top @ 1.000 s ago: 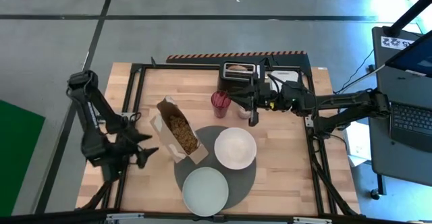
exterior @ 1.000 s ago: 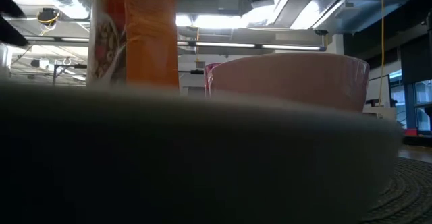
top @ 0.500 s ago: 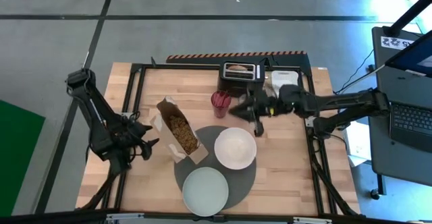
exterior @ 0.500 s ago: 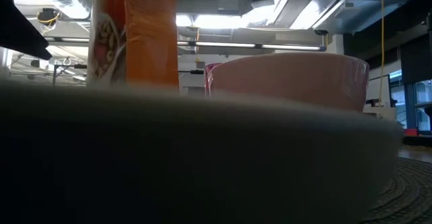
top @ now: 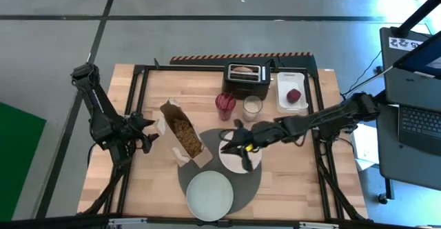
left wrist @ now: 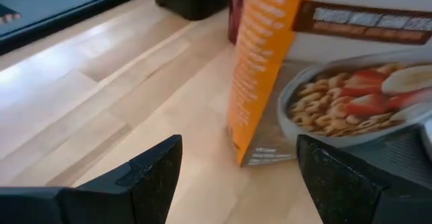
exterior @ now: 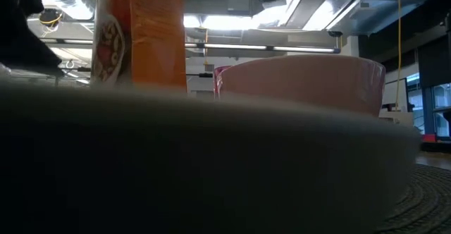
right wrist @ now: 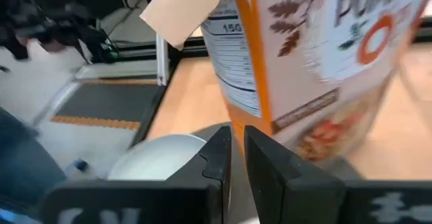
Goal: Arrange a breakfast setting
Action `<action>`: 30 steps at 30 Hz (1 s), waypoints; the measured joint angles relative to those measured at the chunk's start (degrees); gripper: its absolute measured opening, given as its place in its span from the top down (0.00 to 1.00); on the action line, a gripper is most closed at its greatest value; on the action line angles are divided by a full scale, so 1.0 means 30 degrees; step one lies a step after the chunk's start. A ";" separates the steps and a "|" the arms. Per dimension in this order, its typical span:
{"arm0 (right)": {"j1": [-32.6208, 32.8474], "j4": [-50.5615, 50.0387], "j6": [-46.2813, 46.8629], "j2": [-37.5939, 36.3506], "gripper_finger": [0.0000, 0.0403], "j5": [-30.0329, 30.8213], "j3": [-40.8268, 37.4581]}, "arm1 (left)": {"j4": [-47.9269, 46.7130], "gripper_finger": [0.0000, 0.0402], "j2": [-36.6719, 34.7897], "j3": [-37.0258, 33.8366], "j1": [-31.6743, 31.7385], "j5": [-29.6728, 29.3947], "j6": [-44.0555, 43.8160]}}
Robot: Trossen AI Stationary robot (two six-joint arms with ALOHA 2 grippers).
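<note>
A round dark-grey placemat [top: 256,182] carries a white bowl [top: 253,157] and, nearer the front edge, a pale plate [top: 209,194]. An open orange cereal box [top: 180,138] stands at the mat's left rim. My right gripper [top: 238,145] hovers over the bowl's left part, its fingers shut [right wrist: 237,156]. My left gripper [top: 146,141] stands open to the left of the cereal box [left wrist: 263,62], touching nothing. In the low view the blurred plate rim [exterior: 211,163] hides most of the table. My right gripper is empty, reaching in from the table's right side and slanting a little downward.
At the back stand a black toaster [top: 247,78], a red cup [top: 225,103], a glass of milk [top: 253,107] and a white tray [top: 293,94] with a red item on it. Bare wood lies left of the box and right of the mat.
My right gripper has swung from beside the toaster toward the near-left and down to above the bowl, tipping from pointing down to nearly level. My left gripper has moved toward the far edge, staying open beside the cereal box.
</note>
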 joint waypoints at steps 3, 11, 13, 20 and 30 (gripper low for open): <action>0.0204 0.1587 0.1000 0.1110 0.88 -0.1152 0.0007 | 0.0127 0.30 -0.1498 -0.0640 0.0194 -0.0189 0.0118; 0.1261 0.3036 0.1943 0.2535 0.88 0.1074 0.0007 | 0.2065 0.45 -0.3333 -0.1532 0.1762 -0.0668 0.0904; 0.1635 0.3034 0.1931 0.2519 0.88 0.2075 0.0007 | 0.3596 0.49 -0.3327 -0.1532 0.1968 -0.0748 0.3513; 0.1960 0.3219 0.3223 0.2694 0.89 0.4060 0.0014 | 0.4727 0.57 -0.3267 -0.1645 0.3890 -0.0939 0.7013; 0.1695 0.1933 0.3205 0.4997 0.95 0.5217 0.3173 | 0.5861 0.72 -0.3671 -0.3247 0.5609 -0.1075 0.6756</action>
